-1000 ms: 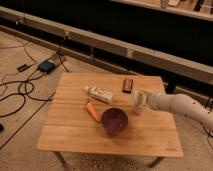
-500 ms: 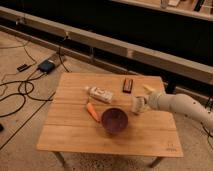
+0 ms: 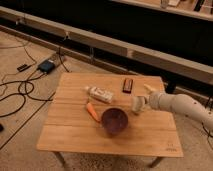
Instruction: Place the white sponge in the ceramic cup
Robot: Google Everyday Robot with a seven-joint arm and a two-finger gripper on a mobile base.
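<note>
My gripper reaches in from the right on a white arm. It hangs low over the right middle of the wooden table, just right of the dark purple bowl. A small whitish shape at the gripper's tip merges with it, and I cannot tell whether it is the ceramic cup. I cannot pick out the white sponge; it may be hidden in or behind the gripper. A pale cream tip at the back of the gripper is one of its fingers.
A long white labelled tube lies at the table's middle left, with an orange carrot in front of it. A dark bar lies near the far edge. Cables and a blue box are on the floor to the left.
</note>
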